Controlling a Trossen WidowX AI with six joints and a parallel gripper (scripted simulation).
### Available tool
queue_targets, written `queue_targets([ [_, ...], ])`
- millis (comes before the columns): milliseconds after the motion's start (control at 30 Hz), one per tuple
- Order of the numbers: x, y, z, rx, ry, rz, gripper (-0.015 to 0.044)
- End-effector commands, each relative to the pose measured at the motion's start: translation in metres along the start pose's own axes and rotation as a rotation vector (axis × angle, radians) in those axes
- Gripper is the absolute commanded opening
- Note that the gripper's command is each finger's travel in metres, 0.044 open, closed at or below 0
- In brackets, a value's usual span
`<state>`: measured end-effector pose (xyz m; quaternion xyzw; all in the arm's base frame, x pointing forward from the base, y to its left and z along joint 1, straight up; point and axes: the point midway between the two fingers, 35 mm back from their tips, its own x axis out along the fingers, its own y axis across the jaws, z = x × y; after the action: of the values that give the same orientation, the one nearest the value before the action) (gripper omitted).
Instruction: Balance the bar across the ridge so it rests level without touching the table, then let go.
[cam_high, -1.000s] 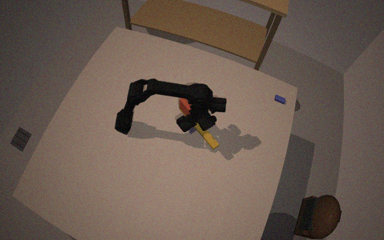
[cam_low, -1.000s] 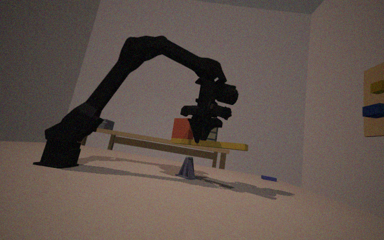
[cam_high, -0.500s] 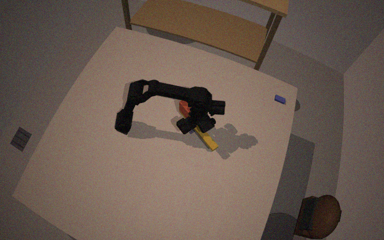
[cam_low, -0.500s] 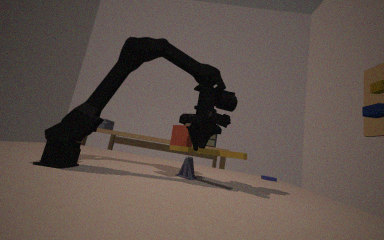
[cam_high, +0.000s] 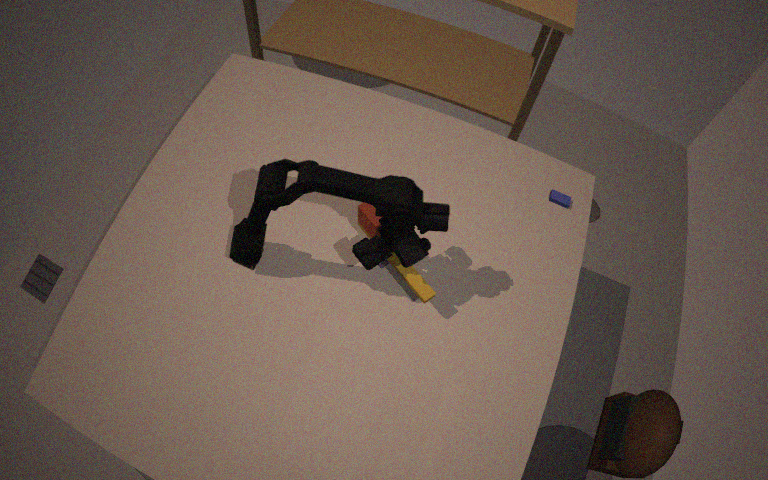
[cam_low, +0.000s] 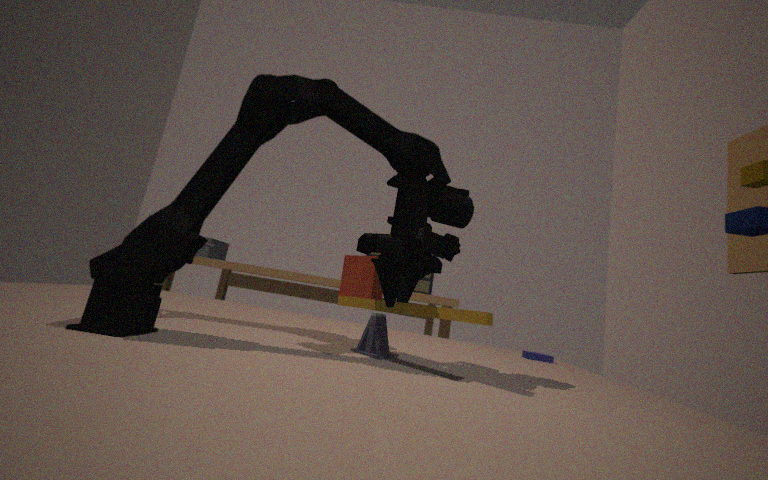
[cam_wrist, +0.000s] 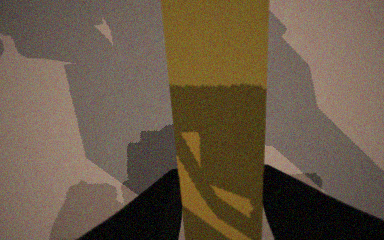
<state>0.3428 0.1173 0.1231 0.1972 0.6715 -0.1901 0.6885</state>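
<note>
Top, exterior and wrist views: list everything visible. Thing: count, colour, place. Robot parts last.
Bar: one, yellow, held over the ridge, off the table.
Block: one, red-orange, on the bar's end nearer the arm base.
Ridge: one, grey-blue wedge, on the table under the bar.
Small block: one, blue, near the table's far corner.
Table: one, beige.
Shelf unit: one, wooden, beyond the table.
Chair: one, brown, beside the table.
Arm: one, black.
Gripper: one, black, shut on the bar.

No text, label, brand, number or sign can be read on anything in these views.
</note>
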Motion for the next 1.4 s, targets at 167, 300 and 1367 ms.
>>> queue_targets([
  [167,0.0000,0.0009,-0.0006,0.003,0.003,0.005,0.0000],
  [300,0.0003,0.0009,-0.0006,0.003,0.003,0.005,0.0000],
  [1367,0.0030,0.0009,-0.0008,0.003,0.003,0.005,0.0000],
])
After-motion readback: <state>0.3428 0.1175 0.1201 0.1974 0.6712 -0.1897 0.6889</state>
